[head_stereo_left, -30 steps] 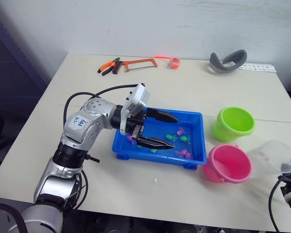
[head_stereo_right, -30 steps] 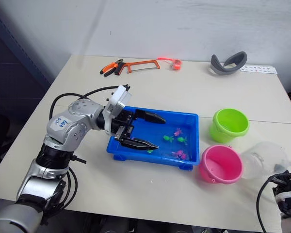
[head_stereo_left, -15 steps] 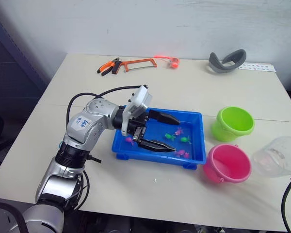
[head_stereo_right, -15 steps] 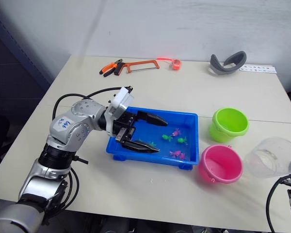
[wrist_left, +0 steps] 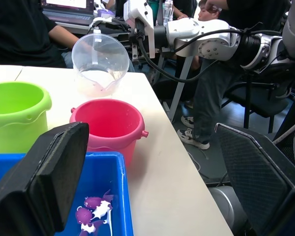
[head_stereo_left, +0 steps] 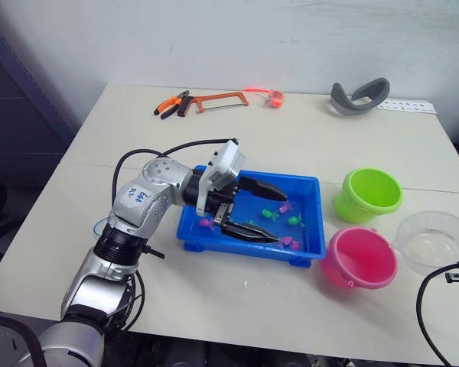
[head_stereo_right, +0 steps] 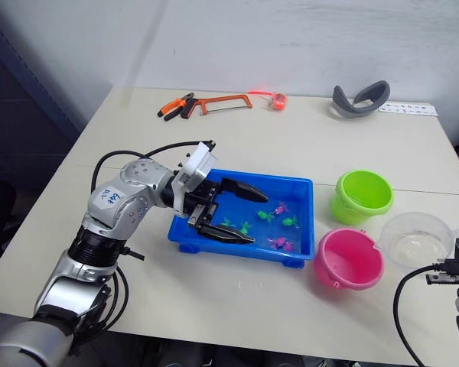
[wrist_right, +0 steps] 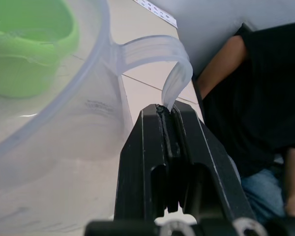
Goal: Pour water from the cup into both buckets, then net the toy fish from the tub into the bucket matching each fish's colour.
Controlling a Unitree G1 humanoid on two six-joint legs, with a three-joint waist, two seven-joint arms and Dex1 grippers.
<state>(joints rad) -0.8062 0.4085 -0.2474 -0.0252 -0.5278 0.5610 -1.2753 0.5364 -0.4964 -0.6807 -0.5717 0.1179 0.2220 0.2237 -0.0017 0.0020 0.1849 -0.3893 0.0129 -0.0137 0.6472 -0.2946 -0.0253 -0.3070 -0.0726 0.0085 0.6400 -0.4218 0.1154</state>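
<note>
The left gripper (head_stereo_left: 260,210) reaches over the blue tub (head_stereo_left: 310,246), jaws spread and empty. The right gripper (wrist_right: 168,129) is clamped on the handle of the clear cup (head_stereo_left: 432,241), which it holds off the table beside the pink bucket (head_stereo_left: 359,258).

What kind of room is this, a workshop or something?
Probably a robotics lab or workshop: a hacksaw and pliers lie on the table, and people sit at a laptop nearby.
</note>
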